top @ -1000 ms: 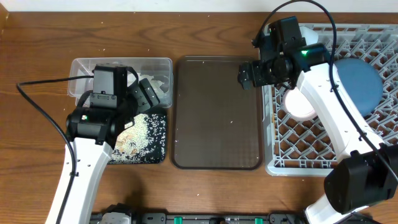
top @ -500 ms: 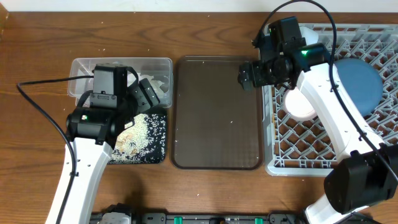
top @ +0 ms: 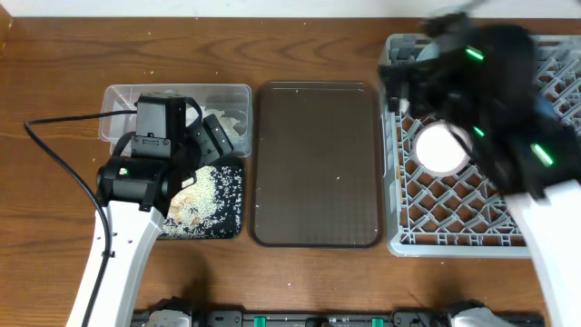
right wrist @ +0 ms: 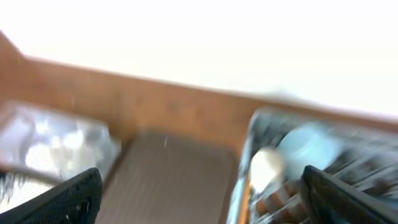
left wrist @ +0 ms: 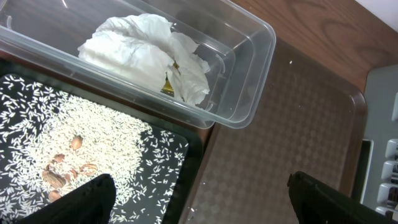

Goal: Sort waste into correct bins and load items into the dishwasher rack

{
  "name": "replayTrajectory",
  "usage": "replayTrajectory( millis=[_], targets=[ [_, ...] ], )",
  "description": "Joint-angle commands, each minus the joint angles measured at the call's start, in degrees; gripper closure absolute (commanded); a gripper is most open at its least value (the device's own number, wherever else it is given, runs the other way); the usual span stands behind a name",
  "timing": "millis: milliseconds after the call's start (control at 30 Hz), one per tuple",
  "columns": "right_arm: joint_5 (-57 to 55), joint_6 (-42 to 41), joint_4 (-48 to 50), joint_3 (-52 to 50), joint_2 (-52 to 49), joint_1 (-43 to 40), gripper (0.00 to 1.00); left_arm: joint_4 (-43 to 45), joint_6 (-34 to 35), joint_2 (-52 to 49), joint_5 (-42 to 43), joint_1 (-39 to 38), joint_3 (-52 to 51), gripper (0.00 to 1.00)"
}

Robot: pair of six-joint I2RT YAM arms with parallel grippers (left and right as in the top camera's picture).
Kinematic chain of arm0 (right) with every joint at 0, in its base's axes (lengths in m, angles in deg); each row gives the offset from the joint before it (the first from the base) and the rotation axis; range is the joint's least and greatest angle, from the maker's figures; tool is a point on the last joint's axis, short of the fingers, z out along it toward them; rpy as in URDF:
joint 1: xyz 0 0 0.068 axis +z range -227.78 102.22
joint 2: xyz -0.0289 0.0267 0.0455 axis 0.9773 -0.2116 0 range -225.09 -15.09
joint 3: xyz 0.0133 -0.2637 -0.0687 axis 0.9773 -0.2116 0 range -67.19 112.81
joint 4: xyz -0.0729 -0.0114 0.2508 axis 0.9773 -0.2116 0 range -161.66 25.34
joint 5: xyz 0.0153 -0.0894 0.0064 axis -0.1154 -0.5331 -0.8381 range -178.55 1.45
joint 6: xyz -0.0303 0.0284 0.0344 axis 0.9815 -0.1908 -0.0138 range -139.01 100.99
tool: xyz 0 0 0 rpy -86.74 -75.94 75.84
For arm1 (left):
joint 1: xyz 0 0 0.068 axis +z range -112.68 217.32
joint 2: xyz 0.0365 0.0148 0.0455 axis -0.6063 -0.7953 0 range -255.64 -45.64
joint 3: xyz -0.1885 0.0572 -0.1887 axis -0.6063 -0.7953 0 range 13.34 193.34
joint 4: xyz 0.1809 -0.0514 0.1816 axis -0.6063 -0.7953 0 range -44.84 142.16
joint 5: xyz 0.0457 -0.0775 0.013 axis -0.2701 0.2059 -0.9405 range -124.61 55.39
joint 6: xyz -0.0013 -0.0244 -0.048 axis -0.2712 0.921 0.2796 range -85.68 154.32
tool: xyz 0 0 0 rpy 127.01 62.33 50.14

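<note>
The left tool (left wrist: pixel 200 190) is hanging with its fingers spread wide, gripping nothing, above the spot where the black tray (left wrist: pixel 180 146) is lying just beside the clear tub (left wrist: pixel 252 68). Beneath it the loose rice (left wrist: pixel 81 134) is lying scattered across the black tray, with a few brownish scraps (left wrist: pixel 62 175) mixed in. Inside the tub the crumpled tissue paper (left wrist: pixel 134 46) is sitting bunched up, and the small yellow-green wrapper (left wrist: pixel 168 86) is peeking out from its folds. To the right, the brown serving tray (top: pixel 316 163) is resting on the wooden surface (top: pixel 54 100) between these bins and the rack (top: pixel 454 222). The right tool (right wrist: pixel 199 186) is also standing spread wide, holding nothing; its arm is appearing as a heavy blur over the rack in the overhead view. In the rack a white pink-rimmed bowl (top: pixel 438 148) is sitting among the pegs, and the right wrist view is giving a smeared glimpse of a light-blue bowl (right wrist: pixel 308 146) there too.
</note>
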Motion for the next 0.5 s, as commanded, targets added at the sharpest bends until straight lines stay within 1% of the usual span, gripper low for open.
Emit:
replayTrajectory(
  millis=[0,133,233,400,467],
  targets=[
    [-8.9,1.1,-0.1,-0.1,7.3,0.3,0.01,0.0,-0.1,0.4,-1.1,0.2,1.2,0.09],
    [-15.1,1.1,0.4,-4.5,17.1,-0.3,0.01,0.0,-0.1,0.4,-1.1,0.2,1.2,0.09],
    [-16.4,1.1,1.7,-10.6,25.3,-1.7,0.01,0.0,-0.1,0.4,-1.1,0.2,1.2,0.09],
    [-16.3,1.1,6.3,-25.9,39.7,-4.7,0.01,0.0,-0.1,0.4,-1.1,0.2,1.2,0.09],
    [-16.3,1.1,9.5,-33.6,45.5,-5.5,0.01,0.0,-0.1,0.4,-1.1,0.2,1.2,0.09]
  ],
)
